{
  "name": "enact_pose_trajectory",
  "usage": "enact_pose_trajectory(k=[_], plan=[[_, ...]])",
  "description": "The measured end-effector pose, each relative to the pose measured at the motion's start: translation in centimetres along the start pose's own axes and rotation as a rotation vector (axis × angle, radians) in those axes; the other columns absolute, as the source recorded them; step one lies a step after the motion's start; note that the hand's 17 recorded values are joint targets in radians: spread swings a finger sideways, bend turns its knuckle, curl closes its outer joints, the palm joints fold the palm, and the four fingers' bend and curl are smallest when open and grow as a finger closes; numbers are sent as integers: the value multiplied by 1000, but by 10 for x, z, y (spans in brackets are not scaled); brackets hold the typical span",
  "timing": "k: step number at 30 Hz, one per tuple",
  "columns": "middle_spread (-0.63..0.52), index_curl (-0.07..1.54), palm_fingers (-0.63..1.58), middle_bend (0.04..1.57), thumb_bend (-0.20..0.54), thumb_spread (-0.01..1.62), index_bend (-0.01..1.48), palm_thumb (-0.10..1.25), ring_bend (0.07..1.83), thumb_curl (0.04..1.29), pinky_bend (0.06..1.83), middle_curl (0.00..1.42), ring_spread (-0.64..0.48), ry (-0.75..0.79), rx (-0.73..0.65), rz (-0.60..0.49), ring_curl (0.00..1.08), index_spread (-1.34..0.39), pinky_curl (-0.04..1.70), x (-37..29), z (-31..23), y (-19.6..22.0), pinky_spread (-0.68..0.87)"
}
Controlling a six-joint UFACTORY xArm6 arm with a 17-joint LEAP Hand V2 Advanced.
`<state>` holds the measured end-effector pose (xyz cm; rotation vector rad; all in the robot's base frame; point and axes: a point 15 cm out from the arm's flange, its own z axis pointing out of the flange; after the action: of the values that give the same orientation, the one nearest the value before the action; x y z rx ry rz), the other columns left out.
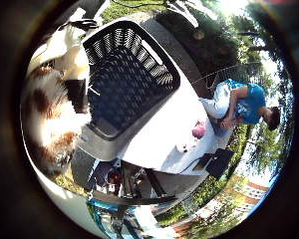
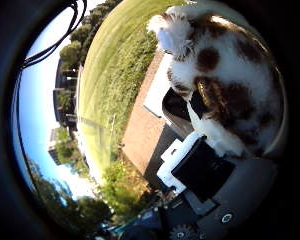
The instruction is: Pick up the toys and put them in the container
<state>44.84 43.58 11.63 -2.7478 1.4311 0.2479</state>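
Outdoors, a brown-and-white plush toy (image 1: 52,117) fills the near side of the palm's view, pressed close against the hand (image 2: 202,170), whose white and black fingers curl round the fur and grasp it. Beside the toy, a dark latticed laundry basket (image 1: 132,74) stands on a white table (image 1: 164,134). Farther along the table lies a small pink toy (image 1: 199,130), well apart from the basket.

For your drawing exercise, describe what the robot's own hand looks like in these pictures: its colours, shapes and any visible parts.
The hand is built of blocky parts: a boxy black piece set in a white bracket, with a smooth grey casing beside it, a round screw head and a small toothed gear below.
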Motion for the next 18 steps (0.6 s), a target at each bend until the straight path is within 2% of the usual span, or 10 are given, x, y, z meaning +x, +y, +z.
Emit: enact_pose_trajectory(k=[2,3,5,10,14,18], plan=[[-114,841,-61,767,-40,1123,659,778,1202,647,1317,803,123,5,20,-37,663,-610,770,5,10,-8,301],[-101,820,-100,721,-41,1122,629,771,1164,640,1293,774,141,7,17,-51,638,-590,751,12,13,-8,316],[-41,726,-210,513,-37,1117,510,756,956,614,1255,656,202,6,16,-69,529,-554,686,22,15,-9,367],[50,565,-163,228,-29,1093,286,768,715,568,1156,497,273,8,1,-167,397,-528,597,20,9,-4,445],[87,487,-91,146,-31,1077,188,772,622,542,1091,429,293,7,30,-197,351,-525,549,22,-32,-3,487],[107,436,-58,137,-31,1065,173,775,579,525,1046,379,313,5,39,-172,330,-516,509,44,-59,1,511]])
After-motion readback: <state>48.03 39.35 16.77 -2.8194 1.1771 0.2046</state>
